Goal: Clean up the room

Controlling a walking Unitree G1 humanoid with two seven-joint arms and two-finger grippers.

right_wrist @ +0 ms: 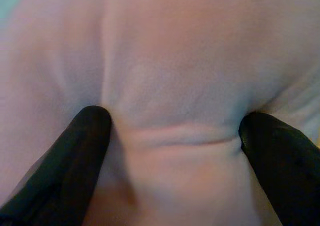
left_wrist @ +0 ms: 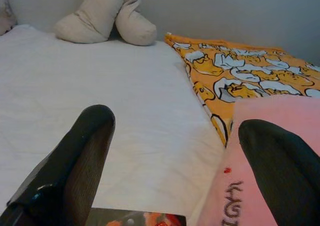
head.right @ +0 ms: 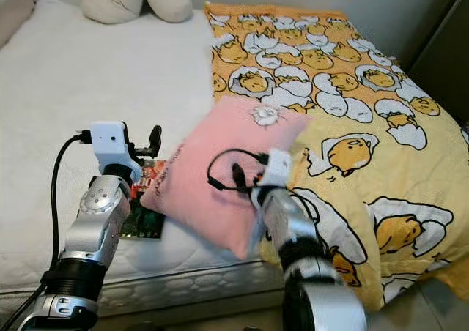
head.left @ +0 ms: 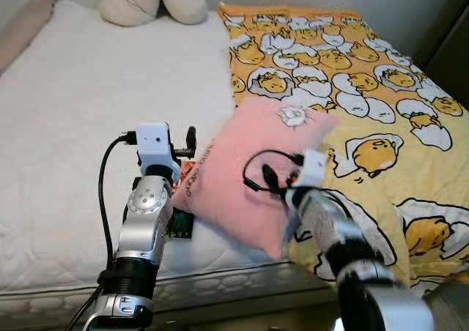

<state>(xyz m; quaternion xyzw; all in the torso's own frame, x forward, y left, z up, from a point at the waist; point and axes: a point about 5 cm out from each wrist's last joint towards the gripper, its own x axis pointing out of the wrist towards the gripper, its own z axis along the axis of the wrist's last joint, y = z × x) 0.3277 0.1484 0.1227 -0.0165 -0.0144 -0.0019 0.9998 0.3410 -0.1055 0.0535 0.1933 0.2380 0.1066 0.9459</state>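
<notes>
on the far left, the bed (head.left: 66,126) is lying white and bare, with a beige plush toy (head.left: 154,0) sitting up at its head. the left pincer (left_wrist: 172,156) is reaching out low over the mattress near the front edge, and its two black fingers (left_wrist: 85,151) are spread wide with nothing between them. one finger is sitting near the edge of the pink pillow (head.left: 253,173). a small dark booklet (head.left: 179,225) is lying flat on the bed just under that arm.

the pink pillow is resting near the front of the bed, partly on the white part and partly on the yellow blanket (head.left: 366,89) with egg pictures. the right pincer (right_wrist: 172,136) is pushing into the pillow's face, and its fingers are open around a fold of cloth, squeezing it a little.

the pillow is looking soft, puffy and light. it is going to bend and sag, not break. a good hold is probably a thick bunch of cloth or a corner, because a thin pinch might slip out.

on the right, the blanket is covering the rest of the bed.
</notes>
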